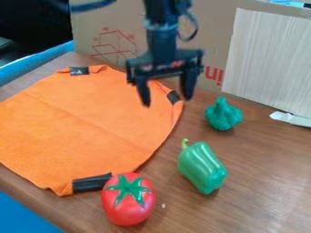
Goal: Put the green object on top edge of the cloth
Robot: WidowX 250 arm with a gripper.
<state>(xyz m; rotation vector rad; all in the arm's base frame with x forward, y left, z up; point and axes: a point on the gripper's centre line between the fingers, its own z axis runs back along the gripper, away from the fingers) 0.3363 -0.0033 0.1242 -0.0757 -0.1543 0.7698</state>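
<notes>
Hiding part of a black strip (88, 183), the tomato (127, 202) sits nearest. Beyond lie the green pepper (202, 167), right of the orange cloth (82, 116), whose left side is cut off, and a knobbly green lump (223, 114) I can't identify. Above, my blurry gripper (166, 101) hangs with fingers spread.

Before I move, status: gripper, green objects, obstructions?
Gripper open, empty. Green pepper, knobbly green piece on table, off cloth. Tomato at cloth's near corner, away from top edge.

The left edge cuts off part of the orange cloth (79, 118).
</notes>
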